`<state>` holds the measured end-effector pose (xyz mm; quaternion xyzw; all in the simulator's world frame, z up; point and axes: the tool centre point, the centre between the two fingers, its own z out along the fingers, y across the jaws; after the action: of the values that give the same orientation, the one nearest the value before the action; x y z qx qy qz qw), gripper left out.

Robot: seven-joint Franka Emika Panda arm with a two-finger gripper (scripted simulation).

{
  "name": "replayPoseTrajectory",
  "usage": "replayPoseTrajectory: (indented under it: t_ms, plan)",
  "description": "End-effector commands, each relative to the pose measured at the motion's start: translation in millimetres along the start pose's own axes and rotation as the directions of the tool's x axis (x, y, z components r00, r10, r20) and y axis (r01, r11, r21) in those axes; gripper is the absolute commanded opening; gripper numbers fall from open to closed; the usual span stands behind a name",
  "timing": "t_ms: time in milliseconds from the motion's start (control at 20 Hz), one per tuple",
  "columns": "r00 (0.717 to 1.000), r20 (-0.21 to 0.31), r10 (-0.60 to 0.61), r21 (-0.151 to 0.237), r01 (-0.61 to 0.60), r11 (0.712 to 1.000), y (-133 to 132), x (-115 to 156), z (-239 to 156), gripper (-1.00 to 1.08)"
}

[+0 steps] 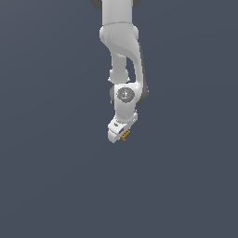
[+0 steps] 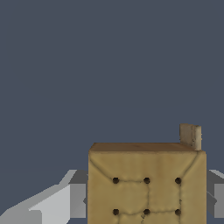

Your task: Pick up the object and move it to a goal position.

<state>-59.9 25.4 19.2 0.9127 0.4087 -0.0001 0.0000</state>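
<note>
Hand point(image 1: 122, 135) clamped on the object point(image 1: 125, 135), block between both fingers point(image 2: 57, 205). Carry step likely; next: move to goal, unseen.

Tan, dark-dotted blocky object point(image 2: 146, 183) point(image 1: 125, 135) sits clamped between the white gripper point(image 1: 117, 135) fingers

One arm, one gripper, one object

One white arm point(image 1: 122, 51) is showing in the exterior view, carrying one gripper point(image 1: 119, 133); one tan blocky object point(image 2: 147, 183) is sitting between its two fingers point(image 2: 61, 203), and six dark dots are showing on the object's face in the wrist view.
</note>
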Motion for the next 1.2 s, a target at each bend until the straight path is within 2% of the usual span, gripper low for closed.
replayPoseTrajectory:
  t_ms: [0, 750, 1150]
  plan:
    - [1.000, -0.001, 0.001, -0.001, -0.001, 1.000, 15, -1, -5, -1.00]
    - [1.000, -0.002, 0.001, 0.000, -0.001, 1.000, 137, -11, -45, -1.00]
    - [1.000, -0.002, 0.001, 0.000, -0.001, 1.000, 191, -14, -63, -1.00]
